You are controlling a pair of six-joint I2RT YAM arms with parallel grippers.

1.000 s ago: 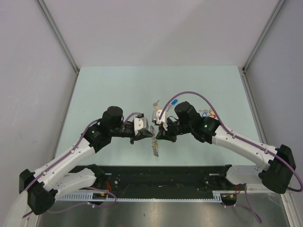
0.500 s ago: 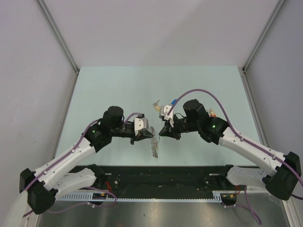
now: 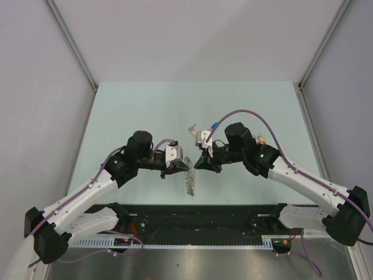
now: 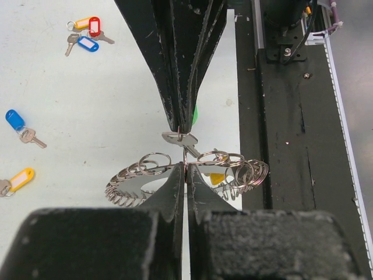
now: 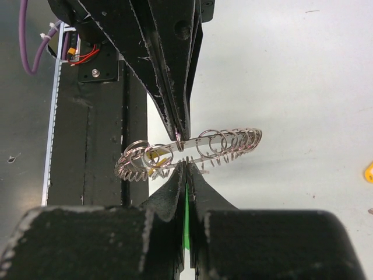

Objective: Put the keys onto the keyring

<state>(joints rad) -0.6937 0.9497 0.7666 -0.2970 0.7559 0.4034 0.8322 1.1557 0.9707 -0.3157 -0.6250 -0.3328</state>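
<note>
The keyring (image 4: 140,175), a band fringed with many small silver rings, hangs well above the table between the two arms; it also shows as the keyring (image 5: 230,140) and the keyring (image 3: 189,181). My left gripper (image 4: 185,166) is shut on one of its small rings. Opposite it, my right gripper (image 5: 186,163) is shut on a green-tagged key (image 5: 187,216), tip against the keyring. That silver key (image 4: 180,139) lies right at the ring held by the left jaws. A yellow tag (image 4: 217,178) hangs on the keyring. In the top view, left gripper (image 3: 182,167) and right gripper (image 3: 198,164) nearly touch.
Loose keys lie on the pale table: a blue-tagged one (image 4: 14,119), a yellow-tagged one (image 4: 20,179), and a yellow, red and blue cluster (image 4: 87,35). The black base rail (image 4: 291,116) runs along the near table edge, close beside the keyring.
The right arm's wrist has swung a little to the right, its fingertips staying at the keyring. The left arm and the keyring have barely moved.
</note>
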